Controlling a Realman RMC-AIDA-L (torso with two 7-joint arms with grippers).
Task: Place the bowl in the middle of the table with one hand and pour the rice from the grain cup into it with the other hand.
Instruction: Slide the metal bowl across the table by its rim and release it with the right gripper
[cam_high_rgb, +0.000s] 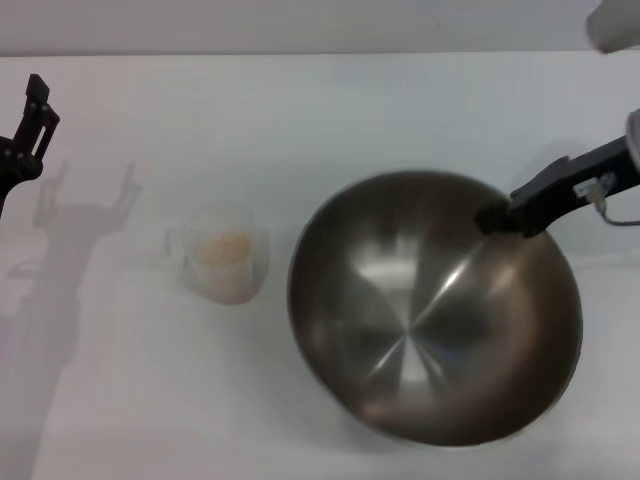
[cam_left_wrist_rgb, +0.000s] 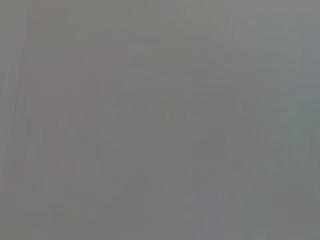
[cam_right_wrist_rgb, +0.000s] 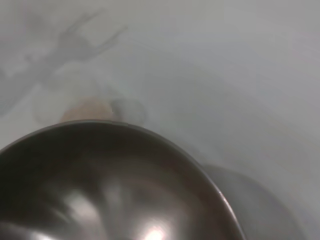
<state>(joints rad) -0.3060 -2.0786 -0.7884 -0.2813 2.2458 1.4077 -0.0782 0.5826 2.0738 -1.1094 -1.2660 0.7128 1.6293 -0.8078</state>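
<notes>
The steel bowl (cam_high_rgb: 435, 310) is right of the table's middle, and its shiny inside fills the lower part of the right wrist view (cam_right_wrist_rgb: 100, 185). My right gripper (cam_high_rgb: 497, 217) is shut on the bowl's far right rim. The clear grain cup (cam_high_rgb: 225, 262) with pale rice (cam_high_rgb: 226, 250) stands upright on the white table (cam_high_rgb: 300, 120), just left of the bowl and apart from it. The cup shows faintly beyond the bowl's rim in the right wrist view (cam_right_wrist_rgb: 87, 107). My left gripper (cam_high_rgb: 28, 125) hangs at the far left edge, open and empty, well away from the cup. The left wrist view shows only plain grey.
The left arm's shadow (cam_high_rgb: 85, 215) falls on the table left of the cup. The table's far edge (cam_high_rgb: 300, 54) runs along the top of the head view.
</notes>
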